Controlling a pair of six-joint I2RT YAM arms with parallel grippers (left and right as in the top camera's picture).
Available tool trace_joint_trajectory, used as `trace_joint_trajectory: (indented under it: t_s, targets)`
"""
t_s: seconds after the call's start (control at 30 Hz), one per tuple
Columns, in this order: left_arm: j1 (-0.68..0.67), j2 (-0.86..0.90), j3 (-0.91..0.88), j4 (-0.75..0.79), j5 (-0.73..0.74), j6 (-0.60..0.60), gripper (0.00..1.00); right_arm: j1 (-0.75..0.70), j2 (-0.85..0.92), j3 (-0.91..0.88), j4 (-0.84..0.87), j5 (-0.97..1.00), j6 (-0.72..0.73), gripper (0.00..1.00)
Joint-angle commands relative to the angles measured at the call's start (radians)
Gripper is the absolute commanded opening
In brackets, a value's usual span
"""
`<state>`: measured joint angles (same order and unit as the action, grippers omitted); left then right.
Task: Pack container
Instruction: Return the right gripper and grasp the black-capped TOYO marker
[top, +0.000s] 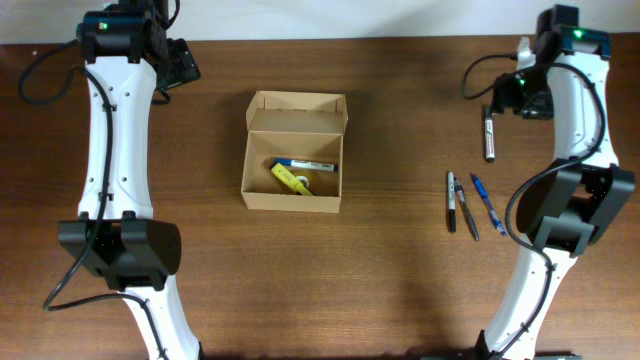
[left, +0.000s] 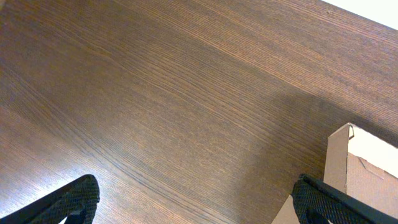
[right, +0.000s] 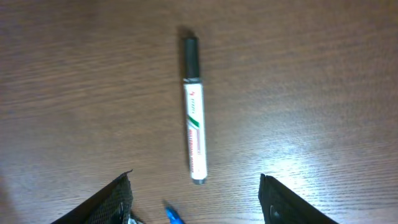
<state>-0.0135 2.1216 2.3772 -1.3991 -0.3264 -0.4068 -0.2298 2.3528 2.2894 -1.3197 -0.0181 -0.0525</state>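
Standing open near the middle of the desk (top: 380, 290), the box (top: 290, 200) has its flap lid (top: 297, 108) raised at the far side. Inside lie a blue marker (top: 308, 165) and a yellow highlighter (top: 290, 178), close together. The left jaws are spread wide above bare wood and hold nothing; a corner of the box shows just beside one finger (left: 323, 202). The right jaws are spread wide too, and empty. A black-capped marker (right: 194, 112) lies on the desk ahead of them. 3 pens (top: 467, 210) lie side by side, well apart from the box.
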Motion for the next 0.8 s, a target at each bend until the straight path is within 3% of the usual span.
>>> trace_joint_trajectory:
  t_s: [0.0,0.33,0.57,0.63,0.73,0.77]
  targets:
    - [0.002,0.001,0.016,-0.001,-0.011,0.012,1.00,-0.006,0.026,-0.041,0.019,-0.058,0.008,0.65]
    - [0.002,0.001,0.016,-0.001,-0.011,0.012,1.00,0.003,0.061,-0.205,0.125,-0.076,-0.018,0.57]
    - [0.002,0.001,0.016,-0.001,-0.010,0.012,1.00,0.007,0.114,-0.227,0.155,-0.077,-0.017,0.56]
    - [0.002,0.001,0.016,-0.001,-0.011,0.012,1.00,0.007,0.122,-0.227,0.158,-0.080,-0.017,0.45]
    - [0.002,0.001,0.016,-0.001,-0.010,0.012,1.00,0.008,0.127,-0.227,0.158,-0.081,-0.017,0.11]
    - [0.002,0.001,0.016,-0.001,-0.010,0.012,1.00,0.008,0.127,-0.227,0.157,-0.088,-0.017,0.04]
